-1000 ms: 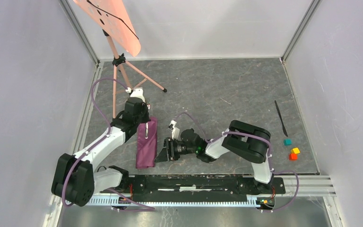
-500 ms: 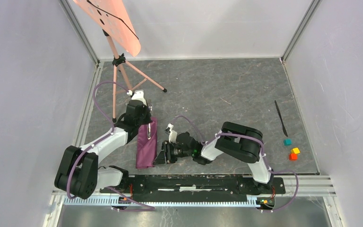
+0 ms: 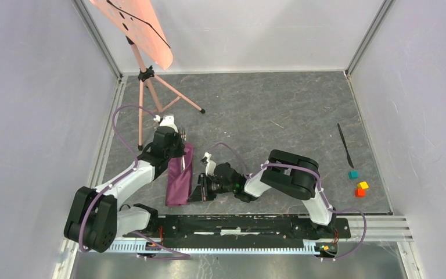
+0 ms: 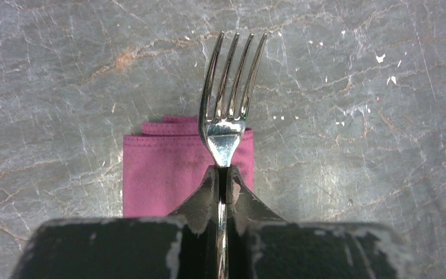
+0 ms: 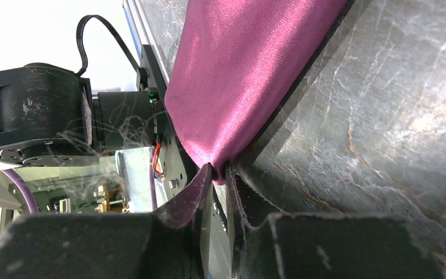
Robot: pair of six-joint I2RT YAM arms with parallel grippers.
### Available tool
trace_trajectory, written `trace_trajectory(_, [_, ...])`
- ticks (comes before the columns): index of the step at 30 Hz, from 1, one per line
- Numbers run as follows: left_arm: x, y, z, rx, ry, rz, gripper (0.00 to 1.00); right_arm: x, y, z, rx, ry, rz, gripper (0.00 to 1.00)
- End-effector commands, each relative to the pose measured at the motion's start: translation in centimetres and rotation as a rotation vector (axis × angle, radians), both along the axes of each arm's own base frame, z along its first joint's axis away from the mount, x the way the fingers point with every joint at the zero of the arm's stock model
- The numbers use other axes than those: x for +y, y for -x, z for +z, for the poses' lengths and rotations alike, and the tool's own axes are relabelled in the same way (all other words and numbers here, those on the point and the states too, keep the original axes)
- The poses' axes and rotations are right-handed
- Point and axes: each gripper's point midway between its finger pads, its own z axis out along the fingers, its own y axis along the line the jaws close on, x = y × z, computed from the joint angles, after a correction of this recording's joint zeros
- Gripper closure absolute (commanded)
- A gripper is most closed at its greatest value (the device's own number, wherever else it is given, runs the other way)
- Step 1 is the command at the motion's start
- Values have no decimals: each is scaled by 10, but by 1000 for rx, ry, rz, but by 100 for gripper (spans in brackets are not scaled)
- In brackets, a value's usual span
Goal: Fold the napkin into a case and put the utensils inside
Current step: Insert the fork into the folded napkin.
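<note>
Counting one case (image 3: pixel 178 185), three cubes (image 3: pixel 362 186), one dark utensil (image 3: pixel 344 145), one fork (image 4: pixel 227 116) pinched by left claw (image 4: pixel 223 174) at case's 12 o'clock end; right claw (image 5: pixel 219 171) pinching its 5 o'clock corner.

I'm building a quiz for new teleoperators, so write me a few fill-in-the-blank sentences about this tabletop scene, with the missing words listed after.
The left hand is shut on a ____ whose tines point away from it.
The maroon case is pinched at a corner by the ____ hand.
Of the three cubes, the ____ one lies farthest from the arms' bases.
Missing words: fork, right, teal.
</note>
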Motion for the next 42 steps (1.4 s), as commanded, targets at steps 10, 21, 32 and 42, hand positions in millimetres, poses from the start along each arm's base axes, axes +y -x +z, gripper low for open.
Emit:
trace_trajectory(10, [-7,37,-11,139,78,-23,98,10,-5,3,-27,-22,-12,86])
trace_trajectory(21, [-10,59,-29,296,111,6,93,10,-7,10,-36,-37,-18,89])
trace_trajectory(32, [-12,66,-18,303,90,-60,60,10,-11,18,-104,-18,-11,82])
trace_trajectory(42, [-10,63,69,96,102,-118,42,-71,-75,69,-530,315,-81,31])
